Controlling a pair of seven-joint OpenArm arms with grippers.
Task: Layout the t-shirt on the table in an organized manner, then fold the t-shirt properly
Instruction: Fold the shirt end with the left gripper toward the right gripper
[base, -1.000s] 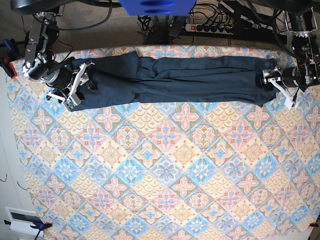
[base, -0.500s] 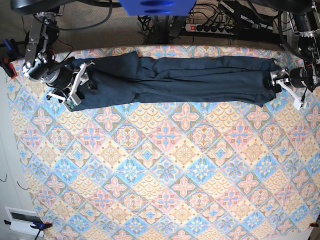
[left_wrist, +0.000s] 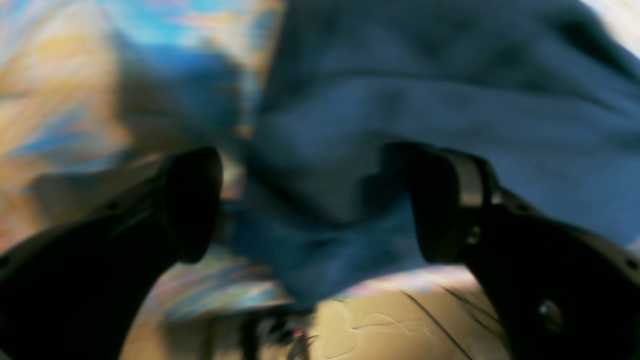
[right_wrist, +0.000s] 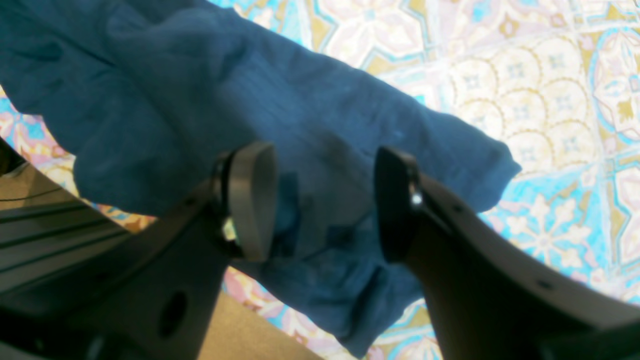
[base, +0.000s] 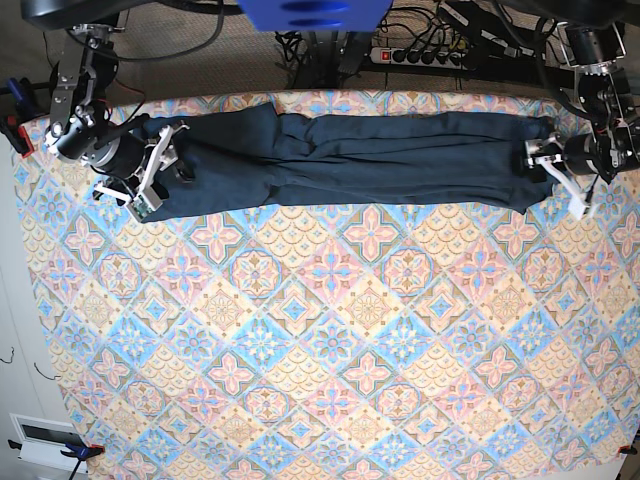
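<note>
Here the near tabletop (base: 330, 380) lies bare of garment, its pink, blue and cream tiles running wide to the front edge. Farther back, the t-shirt (base: 370, 158) stretches as a long dark band along the far edge, folded lengthwise. Likely reason: each arm stands at one end to pull the band straight before the next fold.

Right gripper (right_wrist: 325, 205): fingers apart, hovering above a bunched end of cloth, not pinching it. Left gripper (left_wrist: 310, 205): fingers (left_wrist: 192, 200) also spread wide, cloth between them; wrist view blurred, so contact unclear.

Beyond the tabletop's far edge: brown carpet, a power strip (base: 425, 55), tangled black cables (base: 500, 40). A blue mount (base: 315, 12) overhangs at centre.
</note>
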